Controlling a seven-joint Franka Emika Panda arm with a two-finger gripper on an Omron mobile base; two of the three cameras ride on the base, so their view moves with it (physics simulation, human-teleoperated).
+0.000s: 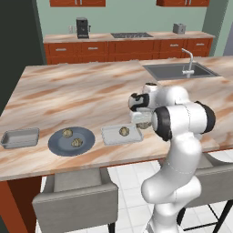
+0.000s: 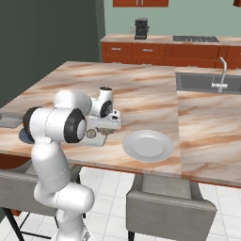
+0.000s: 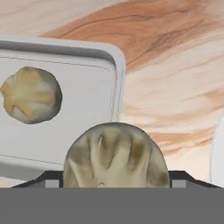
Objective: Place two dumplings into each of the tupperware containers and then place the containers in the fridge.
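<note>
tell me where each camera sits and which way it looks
Left base view: behind the arm to its left, looking forward and down over the island counter; the arm rises lower right.
Right base view: behind to its right, same counter; the arm rises lower left.
Hand view: on the hand, looking down past a held dumpling at a container.
Both base views share the sink and the gripper.

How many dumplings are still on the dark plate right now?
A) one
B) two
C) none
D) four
B: two dumplings sit on the dark plate, while a third lies in the tray beside it.
</note>
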